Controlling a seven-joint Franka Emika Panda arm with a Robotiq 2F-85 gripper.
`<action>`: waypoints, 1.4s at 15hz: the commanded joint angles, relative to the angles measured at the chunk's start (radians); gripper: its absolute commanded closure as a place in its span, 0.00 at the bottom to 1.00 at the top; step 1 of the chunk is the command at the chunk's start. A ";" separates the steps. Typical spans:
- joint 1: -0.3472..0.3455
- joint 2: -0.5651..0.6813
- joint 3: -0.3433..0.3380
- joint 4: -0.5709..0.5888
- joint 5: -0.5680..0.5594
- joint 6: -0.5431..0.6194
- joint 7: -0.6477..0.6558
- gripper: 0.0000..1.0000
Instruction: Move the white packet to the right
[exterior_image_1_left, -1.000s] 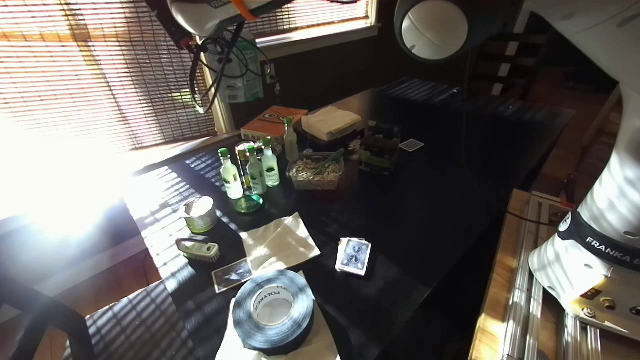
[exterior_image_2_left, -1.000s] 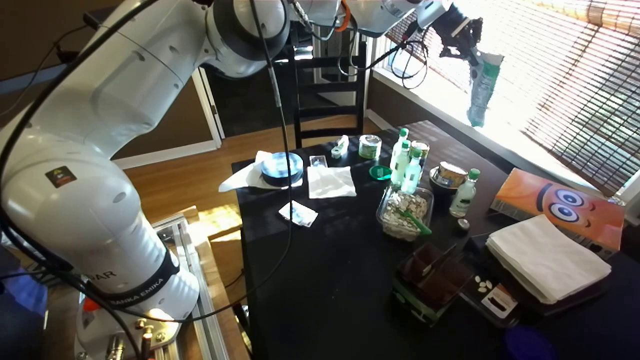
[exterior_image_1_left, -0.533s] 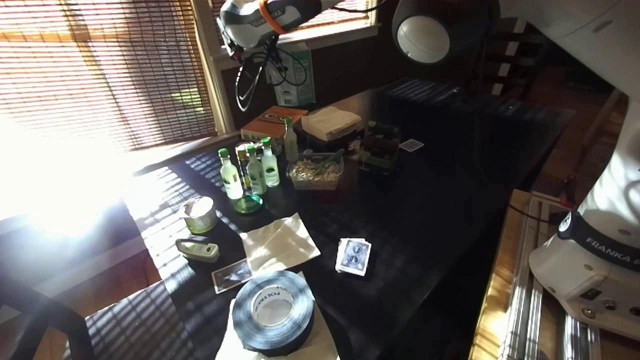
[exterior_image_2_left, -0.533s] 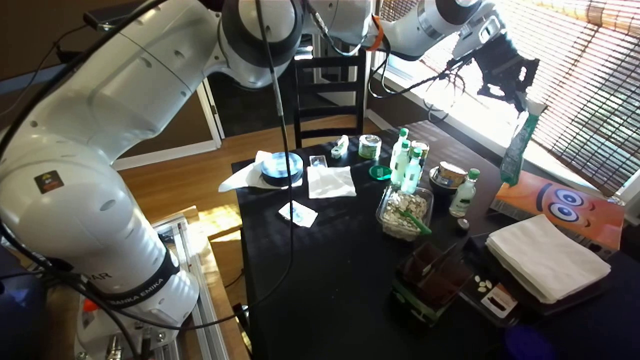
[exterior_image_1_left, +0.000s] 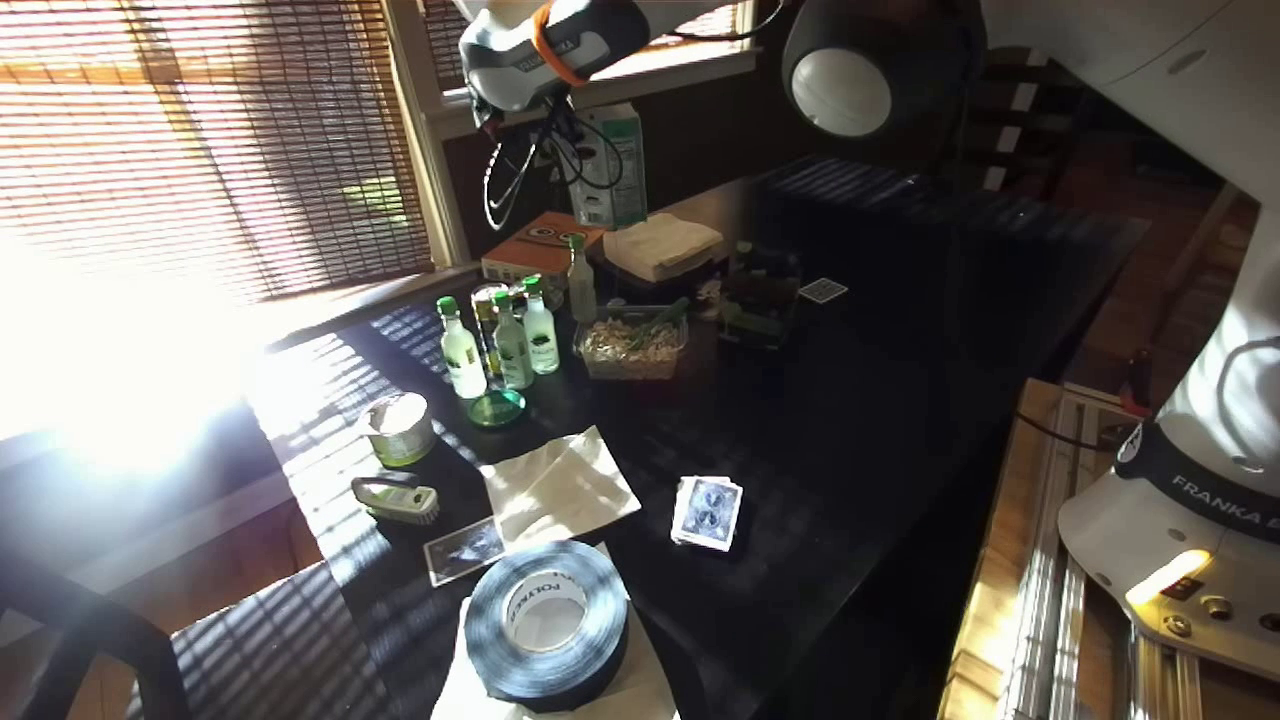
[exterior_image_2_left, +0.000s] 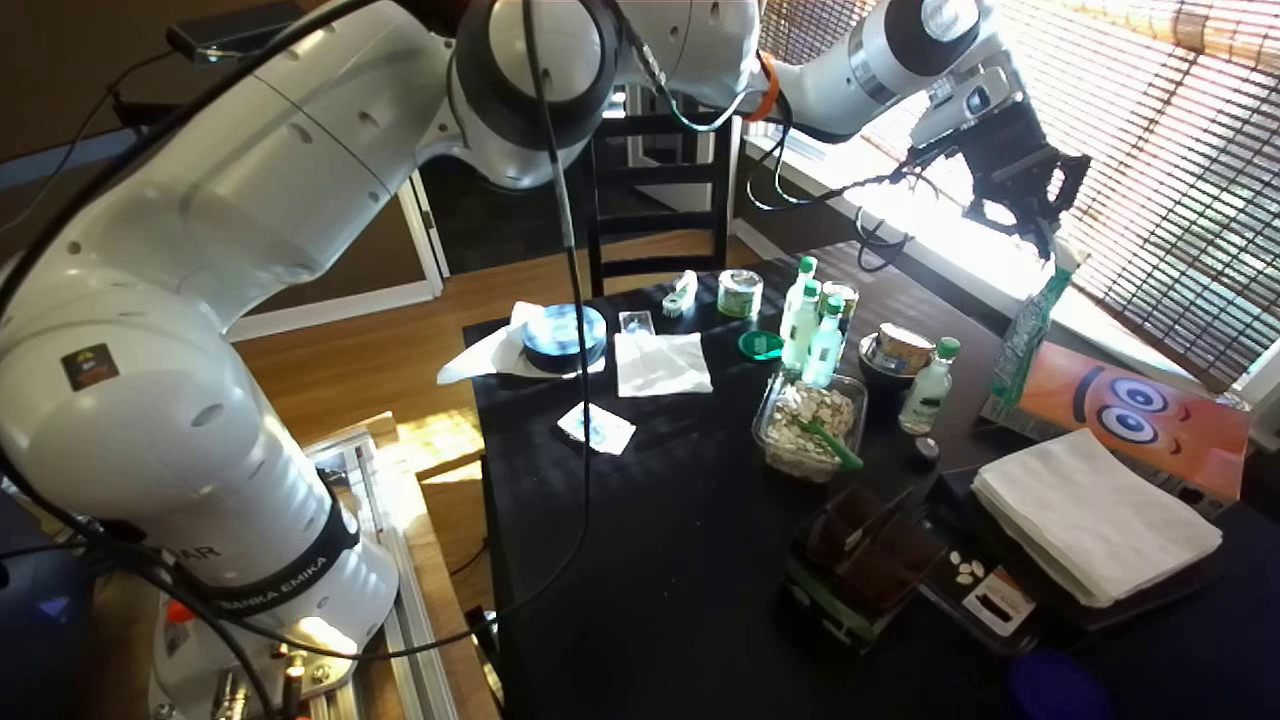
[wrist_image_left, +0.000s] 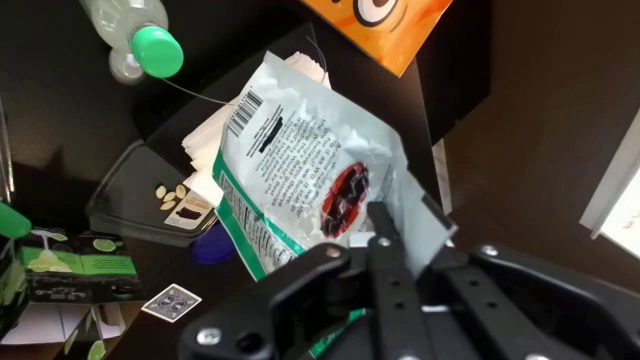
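Sunlight glares through a woven blind (exterior_image_1_left: 300, 150) and leaves much of the black table (exterior_image_1_left: 830, 430) too dark to read. Above it, near the orange box (exterior_image_2_left: 1100, 400), hangs the one white packet (wrist_image_left: 295, 155), creased, green along its side, printed with a barcode, small lines of text and a red oval. The gripper (wrist_image_left: 407, 211) has it by one end, its two fingers (wrist_image_left: 385, 227) pinching the material between them. In the wrist view the fingers cover part of that end; in an exterior view black cables (exterior_image_1_left: 550, 125) loop across the packet. Whether the lower end touches the box I cannot tell. The box is cut off by the top of the wrist view, where the packet hides much of a pale paper stack (exterior_image_2_left: 1100, 515). Further out are four pale seeds (wrist_image_left: 180, 191) in a plastic tray (wrist_image_left: 135, 230), a carton (exterior_image_1_left: 755, 325) hard to make out in an exterior view, one tub of flakes (exterior_image_1_left: 630, 368), four green-capped bottles (exterior_image_1_left: 461, 360) with one can (exterior_image_1_left: 490, 340) half hidden among them, two tins (exterior_image_1_left: 400, 442), one green lid (exterior_image_1_left: 497, 408), one brush (exterior_image_1_left: 400, 500), one tape roll (exterior_image_1_left: 485, 620), one stack of cards (exterior_image_1_left: 708, 513) and one card (wrist_image_left: 171, 302) apart from it.
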 joint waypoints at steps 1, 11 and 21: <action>-0.065 0.029 0.060 0.044 0.051 0.063 -0.054 0.99; -0.167 0.038 0.283 0.085 0.035 0.211 -0.300 0.99; -0.237 0.129 0.397 0.168 0.003 0.150 -0.473 0.99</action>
